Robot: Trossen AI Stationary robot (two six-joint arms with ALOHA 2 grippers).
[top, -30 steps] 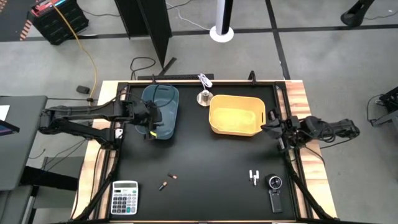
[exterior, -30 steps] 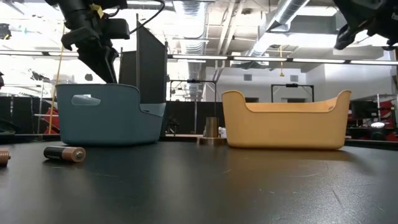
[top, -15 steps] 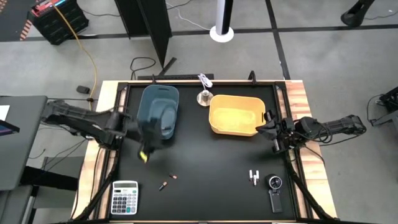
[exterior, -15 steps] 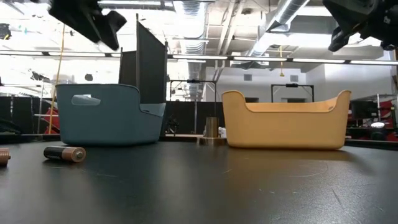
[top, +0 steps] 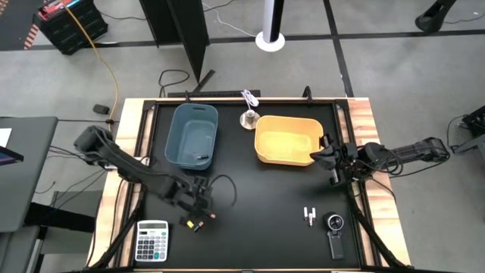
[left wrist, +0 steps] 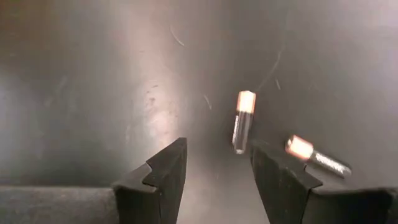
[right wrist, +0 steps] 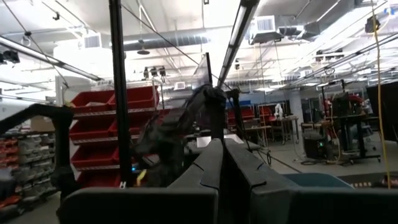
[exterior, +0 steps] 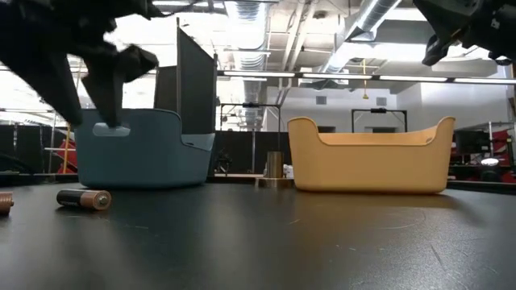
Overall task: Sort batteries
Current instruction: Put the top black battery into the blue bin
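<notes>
Two dark batteries with orange ends lie flat on the black mat near the near-left: one battery [left wrist: 244,121] just ahead of my left gripper's fingers, the other battery [left wrist: 317,157] beside one finger. The low view shows one battery [exterior: 84,198] on its side. My left gripper [left wrist: 217,146] is open and hovers low over them [top: 199,212], touching nothing. Three white batteries [top: 309,215] lie at the near right. My right gripper [right wrist: 221,149] is shut and empty, held high beside the yellow bin [top: 287,139]. The blue bin [top: 195,135] stands at the far left.
A grey-white calculator [top: 152,240] sits at the near-left corner, close to my left arm. A black gadget with a round dial [top: 336,231] lies by the white batteries. A small metal object [top: 248,117] stands between the bins. Bare mat [top: 258,205] lies in the middle.
My left gripper has swung from above the blue bin toward the table's near edge and down, ending low over the two dark batteries. The batteries and bins have stayed in place. My right arm has hardly moved.
</notes>
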